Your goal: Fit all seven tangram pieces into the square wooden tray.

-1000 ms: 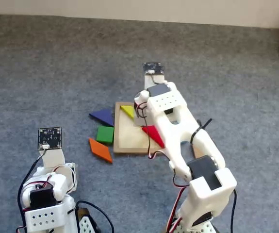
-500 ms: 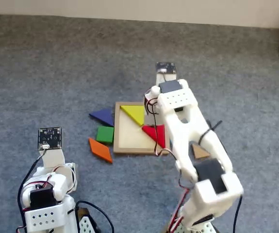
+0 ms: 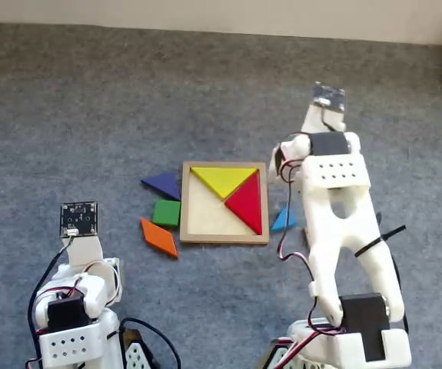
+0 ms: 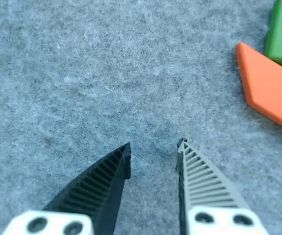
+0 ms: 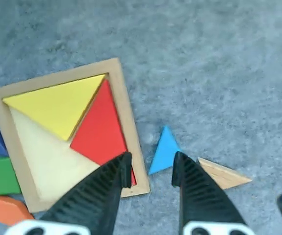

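A square wooden tray [image 3: 224, 240] is laid flat on the grey felted table top [image 3: 90, 92], near the middle of the high view. Along the tray's left rim in that view, three loose pieces are set directly on the felt: a dark blue triangle [image 3: 164, 184] against the rim, a green square [image 3: 166, 213] just below it, and an orange parallelogram [image 3: 159, 237] by the tray's lower left corner. On the opposite side a light blue triangle [image 3: 284, 220] is placed just beside the right rim, and a pale wooden triangle [image 5: 221, 175] is seen just beyond it, farther from the tray.
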